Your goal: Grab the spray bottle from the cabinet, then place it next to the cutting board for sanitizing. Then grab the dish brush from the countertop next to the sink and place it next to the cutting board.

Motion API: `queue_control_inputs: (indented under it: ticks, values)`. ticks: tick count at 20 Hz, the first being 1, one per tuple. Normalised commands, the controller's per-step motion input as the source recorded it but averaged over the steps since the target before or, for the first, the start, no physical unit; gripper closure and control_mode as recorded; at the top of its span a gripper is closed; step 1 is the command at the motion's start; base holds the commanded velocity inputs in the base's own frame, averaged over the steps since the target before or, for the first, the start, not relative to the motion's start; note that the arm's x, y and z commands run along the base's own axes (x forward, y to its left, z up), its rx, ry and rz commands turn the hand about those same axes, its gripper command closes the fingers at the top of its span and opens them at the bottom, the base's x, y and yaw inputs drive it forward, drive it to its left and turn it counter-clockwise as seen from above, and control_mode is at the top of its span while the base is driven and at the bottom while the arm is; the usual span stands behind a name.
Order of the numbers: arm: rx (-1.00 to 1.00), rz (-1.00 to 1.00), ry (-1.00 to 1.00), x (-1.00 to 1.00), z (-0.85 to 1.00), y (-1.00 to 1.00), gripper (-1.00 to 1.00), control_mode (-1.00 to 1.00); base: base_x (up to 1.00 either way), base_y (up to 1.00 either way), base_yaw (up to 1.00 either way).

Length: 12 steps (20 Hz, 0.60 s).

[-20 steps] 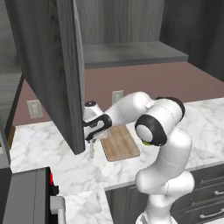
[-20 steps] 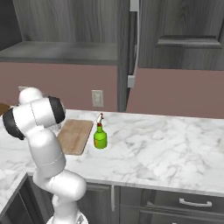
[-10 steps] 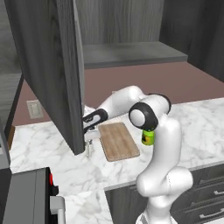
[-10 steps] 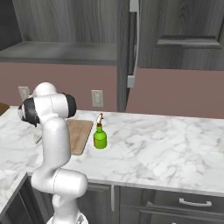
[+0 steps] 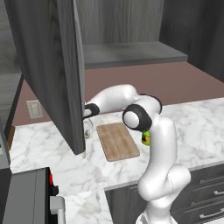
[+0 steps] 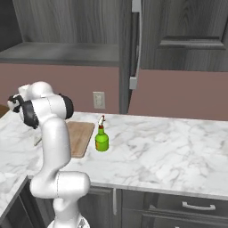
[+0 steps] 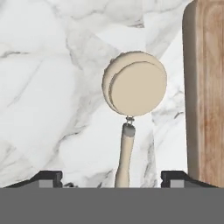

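Note:
In the hand view the cream dish brush [image 7: 135, 85] lies on the white marble countertop [image 7: 52, 87], its disc head away from me. Its thin handle runs down between my fingertips [image 7: 47, 176]. My gripper [image 7: 111, 177] is open and hangs just above the handle, its jaws wide on either side. The cutting board [image 7: 205, 87] lies right beside the brush. From the left base view my hand [image 5: 89, 110] reaches down left of the cutting board [image 5: 117, 141], partly behind the open cabinet door [image 5: 48, 65]. The green spray bottle [image 6: 101, 140] stands upright at the board's [image 6: 81, 138] right edge.
The open cabinet door overhangs the counter close to my hand, and the grey shelf [image 5: 131, 54] sits behind it. A wall outlet [image 6: 99, 100] is above the board. A stove [image 5: 22, 197] is at the lower left. Drawer fronts [image 6: 178, 209] run below the counter.
The arm's elbow has swung round and stretched out to the left. The hand stays over the counter left of the board. The bottle has not moved.

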Motion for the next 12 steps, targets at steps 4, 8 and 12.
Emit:
queue_control_inputs:
  ticks: [4,8,12]
  values:
    - [0.02,0.00,-0.03,-0.09,0.13,-0.21,-1.00,-1.00,0.00,0.00,0.00]
    - [0.07,0.00,-0.16,-0.33,0.00,-0.50,-1.00,-1.00,0.00,0.00,0.00]
    - [0.08,0.00,-0.28,-0.42,-0.01,-0.58,-1.00,-1.00,0.00,0.00,0.00]
